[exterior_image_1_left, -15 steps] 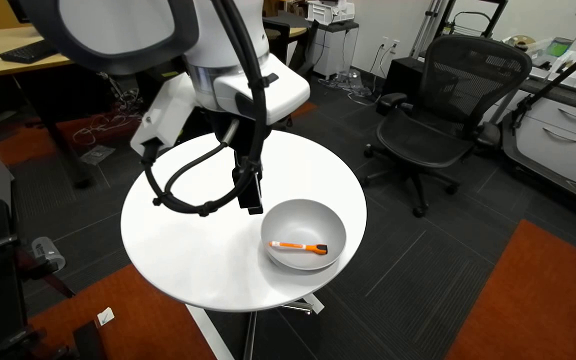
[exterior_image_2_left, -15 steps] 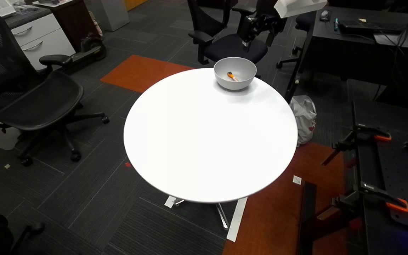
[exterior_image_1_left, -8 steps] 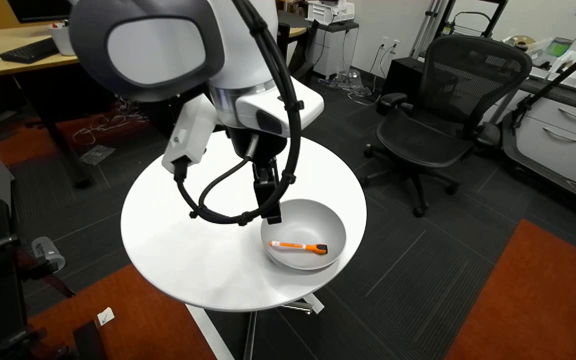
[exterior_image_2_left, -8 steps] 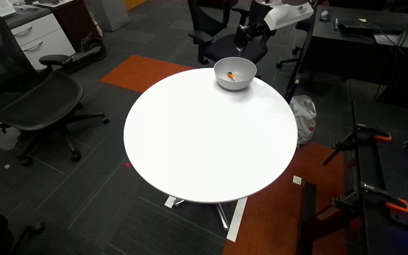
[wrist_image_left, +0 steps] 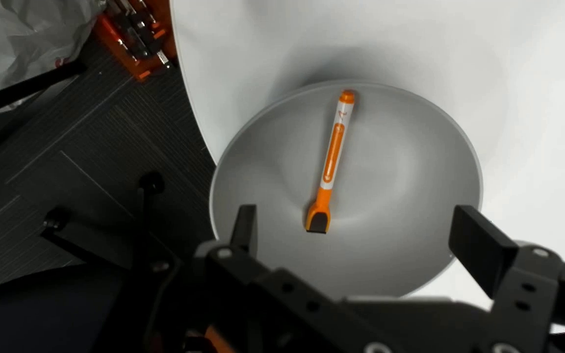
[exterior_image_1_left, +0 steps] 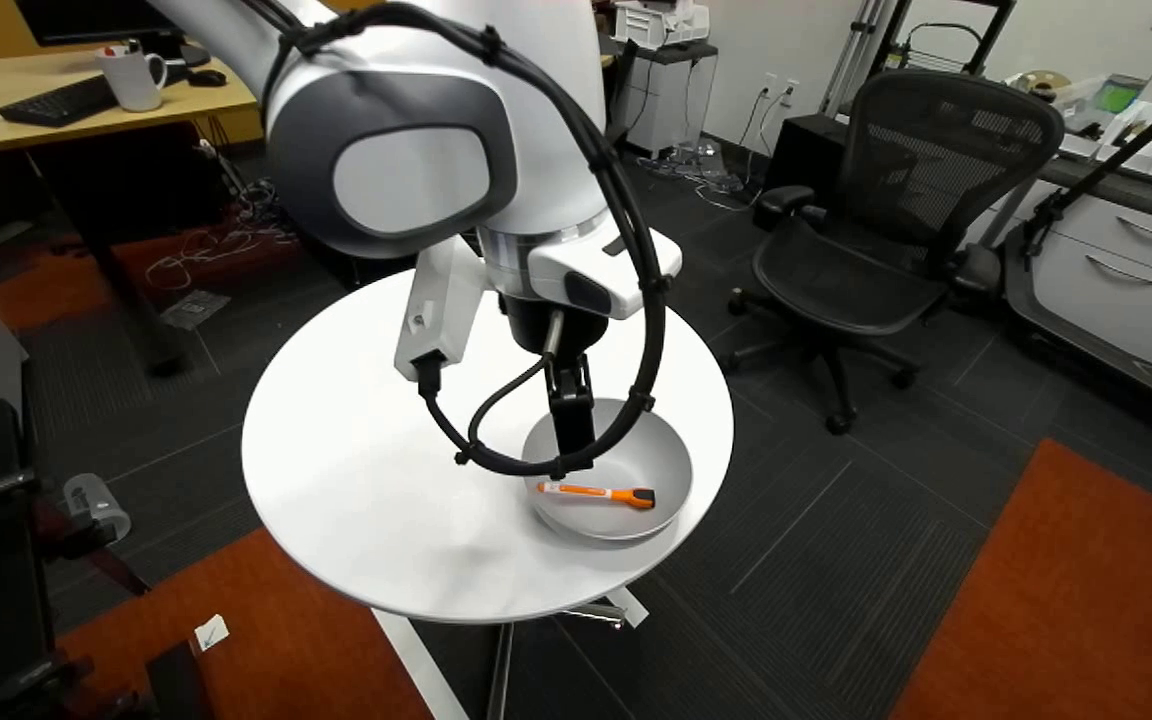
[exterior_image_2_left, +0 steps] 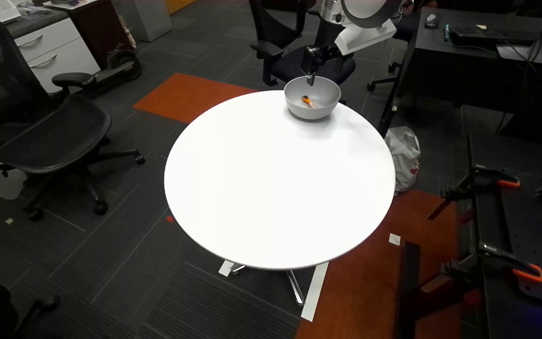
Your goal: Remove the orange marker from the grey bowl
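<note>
The orange marker lies inside the grey bowl in both exterior views, marker in bowl, and marker in bowl. In the wrist view the marker rests lengthwise, its dark eraser-like end toward my gripper and its other end near the rim of the bowl. My gripper is open and empty, with fingers wide apart. It hangs over the bowl, above and apart from the marker, in both exterior views. My arm and cable hide part of the bowl's rim.
The bowl stands near the edge of the round white table. A black office chair stands on the floor close behind the bowl. A plastic bag sits beside the table, and another chair stands farther off.
My arm has moved down and across, from beside the bowl to over it. In the exterior views the fingertips now overlap the bowl. The marker and bowl have not moved.
</note>
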Tool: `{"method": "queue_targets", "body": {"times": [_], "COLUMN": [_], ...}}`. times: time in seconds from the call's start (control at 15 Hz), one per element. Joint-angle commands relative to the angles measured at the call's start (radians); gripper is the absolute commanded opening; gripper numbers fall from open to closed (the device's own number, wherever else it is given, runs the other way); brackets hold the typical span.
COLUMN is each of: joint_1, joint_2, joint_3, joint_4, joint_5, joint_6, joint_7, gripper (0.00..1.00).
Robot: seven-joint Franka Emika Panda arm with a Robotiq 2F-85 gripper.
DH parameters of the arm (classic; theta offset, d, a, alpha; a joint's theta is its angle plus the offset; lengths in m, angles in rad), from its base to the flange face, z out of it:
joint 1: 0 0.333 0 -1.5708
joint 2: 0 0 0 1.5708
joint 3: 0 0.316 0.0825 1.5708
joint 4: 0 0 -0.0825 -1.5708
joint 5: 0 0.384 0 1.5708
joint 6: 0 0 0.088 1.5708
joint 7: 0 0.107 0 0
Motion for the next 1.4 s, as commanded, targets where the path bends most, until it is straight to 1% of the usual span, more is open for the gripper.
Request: {"method": "queue_targets", "body": {"times": [0.0, 0.4, 0.73, 1.33], "joint_1": [-0.011, -0.033, -0.044, -0.063], "joint_2": [0.068, 0.163, 0.227, 0.326], "joint_3": [0.003, 0.012, 0.012, 0.023], "joint_4": [0.071, 0.159, 0.231, 0.349], "joint_5": [0.042, 0.099, 0.108, 0.121], "joint_6": [-0.005, -0.017, -0.031, -0.097], "joint_7": [-0.016, -0.026, -0.026, -0.033], "gripper": [1.00, 1.00, 1.00, 1.00]}}
